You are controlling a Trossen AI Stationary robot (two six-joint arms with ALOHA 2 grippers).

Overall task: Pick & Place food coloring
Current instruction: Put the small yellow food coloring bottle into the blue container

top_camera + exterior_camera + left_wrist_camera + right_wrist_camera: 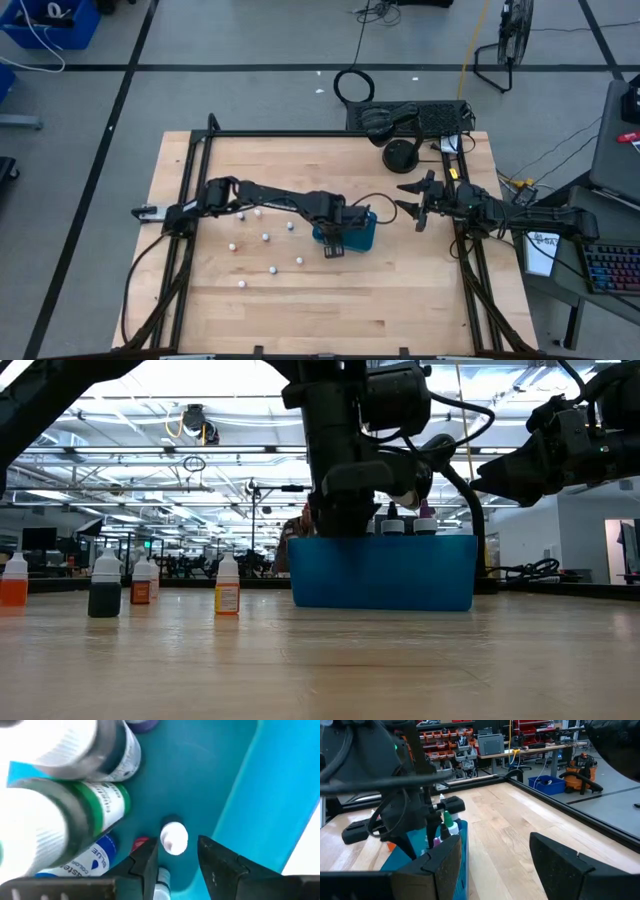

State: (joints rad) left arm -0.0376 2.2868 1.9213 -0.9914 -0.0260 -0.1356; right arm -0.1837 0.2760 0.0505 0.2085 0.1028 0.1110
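Wood table point(380, 290) (warehouse behind); left hand point(334, 243) open inside teal box point(362, 236)

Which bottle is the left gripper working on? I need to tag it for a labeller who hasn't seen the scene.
Find the teal box at the table's middle. Inside it, the left gripper is open around one small bottle. Unlike its green- and blue-labelled neighbours, it stands alone between the fingers, white cap showing.
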